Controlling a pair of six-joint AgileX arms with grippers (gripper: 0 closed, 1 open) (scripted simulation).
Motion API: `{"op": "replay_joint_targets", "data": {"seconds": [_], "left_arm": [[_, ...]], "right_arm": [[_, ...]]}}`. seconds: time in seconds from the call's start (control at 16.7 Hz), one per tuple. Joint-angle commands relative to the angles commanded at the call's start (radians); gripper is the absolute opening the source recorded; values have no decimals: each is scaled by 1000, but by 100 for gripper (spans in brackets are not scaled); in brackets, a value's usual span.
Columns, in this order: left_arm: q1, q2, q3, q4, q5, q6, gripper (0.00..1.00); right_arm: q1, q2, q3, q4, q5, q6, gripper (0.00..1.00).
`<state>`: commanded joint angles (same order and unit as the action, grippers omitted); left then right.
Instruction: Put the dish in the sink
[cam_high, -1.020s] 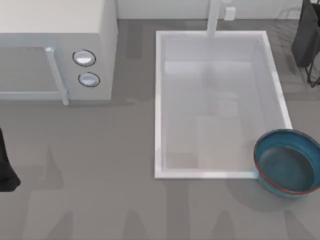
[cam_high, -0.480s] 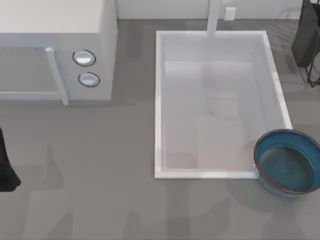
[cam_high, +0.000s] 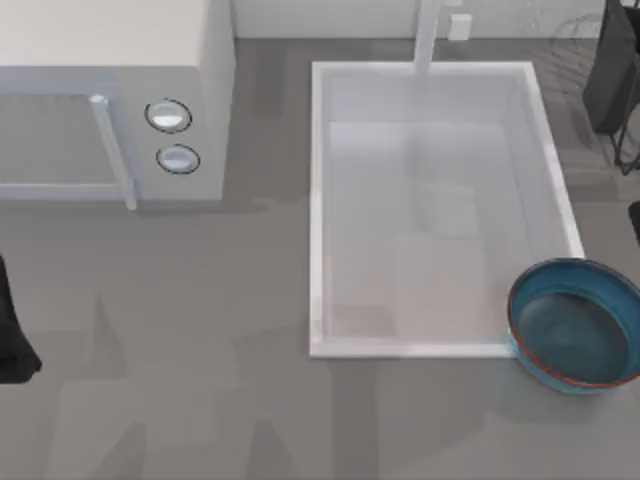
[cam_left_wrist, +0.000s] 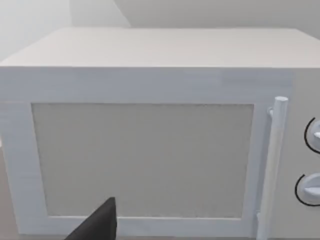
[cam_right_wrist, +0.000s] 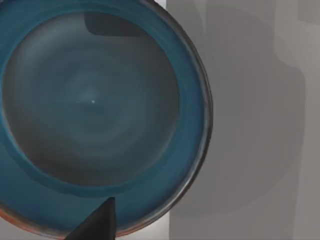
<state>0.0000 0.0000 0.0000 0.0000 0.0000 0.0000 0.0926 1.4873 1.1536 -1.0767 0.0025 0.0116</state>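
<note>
Hovering above the dish (cam_right_wrist: 95, 110) beside the sink (cam_high: 318, 215), the right claw's opening cannot be told.

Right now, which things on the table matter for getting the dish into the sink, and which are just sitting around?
Part of the job:
- dish, on the table against the sink's near right corner
- sink, nothing inside
- right gripper, above the dish

Just lying about:
- microwave, door shut
- left gripper, facing the microwave
</note>
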Motion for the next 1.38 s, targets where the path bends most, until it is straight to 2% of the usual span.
{"op": "replay_joint_targets", "data": {"seconds": [0.3, 0.66, 0.84, 1.14, 1.38], "left_arm": [[0, 0, 0, 0, 0, 0, 100], [0, 0, 0, 0, 0, 0, 100], [0, 0, 0, 0, 0, 0, 100], [0, 0, 0, 0, 0, 0, 100], [0, 0, 0, 0, 0, 0, 100]], "right_arm": [[12, 188, 170, -135, -2, 3, 100], [8, 194, 171, -135, -2, 3, 100], [11, 218, 117, -64, -2, 2, 100], [15, 290, -46, 190, -2, 7, 100], [16, 313, -101, 255, -2, 8, 100]]}}
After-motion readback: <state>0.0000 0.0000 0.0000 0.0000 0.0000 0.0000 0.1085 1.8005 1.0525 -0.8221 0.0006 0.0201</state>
